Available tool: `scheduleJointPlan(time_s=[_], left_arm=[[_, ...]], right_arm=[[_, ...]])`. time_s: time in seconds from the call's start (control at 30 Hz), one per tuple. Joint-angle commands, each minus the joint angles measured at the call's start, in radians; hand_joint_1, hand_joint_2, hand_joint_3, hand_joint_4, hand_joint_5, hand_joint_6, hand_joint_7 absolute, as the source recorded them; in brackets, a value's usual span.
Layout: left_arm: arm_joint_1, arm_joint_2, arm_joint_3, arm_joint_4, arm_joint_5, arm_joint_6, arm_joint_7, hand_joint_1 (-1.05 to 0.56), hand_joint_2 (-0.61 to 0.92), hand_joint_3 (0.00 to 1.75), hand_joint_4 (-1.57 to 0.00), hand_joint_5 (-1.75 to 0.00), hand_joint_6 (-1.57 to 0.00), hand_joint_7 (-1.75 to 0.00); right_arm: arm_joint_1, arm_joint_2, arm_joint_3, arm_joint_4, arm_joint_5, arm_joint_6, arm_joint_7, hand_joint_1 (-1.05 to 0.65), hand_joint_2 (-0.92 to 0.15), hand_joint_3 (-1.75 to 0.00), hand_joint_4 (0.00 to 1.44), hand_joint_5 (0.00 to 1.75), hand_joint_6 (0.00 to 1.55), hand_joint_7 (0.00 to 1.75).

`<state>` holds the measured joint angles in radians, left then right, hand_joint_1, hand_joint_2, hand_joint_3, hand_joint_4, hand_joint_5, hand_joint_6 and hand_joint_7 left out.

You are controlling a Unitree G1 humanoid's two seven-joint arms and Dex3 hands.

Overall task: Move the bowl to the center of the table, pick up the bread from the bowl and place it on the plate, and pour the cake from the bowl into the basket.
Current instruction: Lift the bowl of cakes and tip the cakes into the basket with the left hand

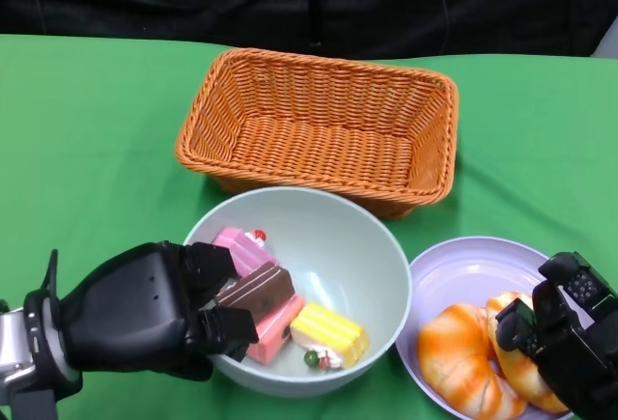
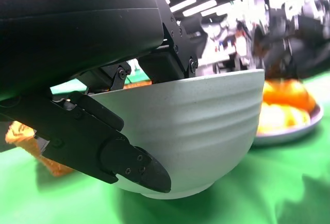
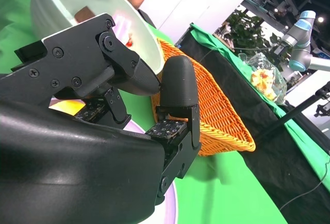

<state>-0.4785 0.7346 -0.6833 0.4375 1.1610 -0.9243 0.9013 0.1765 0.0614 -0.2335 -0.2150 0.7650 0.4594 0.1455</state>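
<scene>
At the lower middle of the head view, I am looking at the bowl, and my left hand is gripping its near left rim. Some fingers are reaching over the rim to the inside and the rest are pressing on the outside wall, so the hand is pinching the bowl's edge. In the left wrist view I am seeing the same grip from the side, with the bowl sitting level, very close to the green table or resting on it; I cannot tell which.

The cake pieces are lying inside the bowl, bunched toward the lower left, close to my fingers.

The basket is sitting just above the bowl in the picture, nearly touching its far rim. Its long side is running left to right. So I think the pour has to go up and away from my left hand, tipping the far rim over the basket's near wall.

At the lower right, the bread is lying on the plate. My right hand is hanging over it with fingers curled. It is not holding the bread.
</scene>
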Motion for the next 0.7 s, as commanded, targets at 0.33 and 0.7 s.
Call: scheduleJointPlan(time_s=[0.33,0.7], left_arm=[[0.139,-0.014,0.261,-0.227,-0.294,-0.002,-0.245,-0.21,0.88,0.09,-0.97,-1.75,-0.81,-1.69],[0.154,-0.139,0.417,-0.351,-0.592,0.082,-0.563,-0.09,0.08,1.63,-0.99,-1.75,-0.80,-1.75]], right_arm=[[-0.008,-0.011,-0.021,0.011,0.001,0.006,-0.006,-0.14,-0.69,-1.07,0.85,1.75,0.67,1.66],[-0.008,-0.010,-0.024,0.007,0.003,0.012,-0.013,-0.14,-0.70,-1.07,0.84,1.75,0.66,1.68]])
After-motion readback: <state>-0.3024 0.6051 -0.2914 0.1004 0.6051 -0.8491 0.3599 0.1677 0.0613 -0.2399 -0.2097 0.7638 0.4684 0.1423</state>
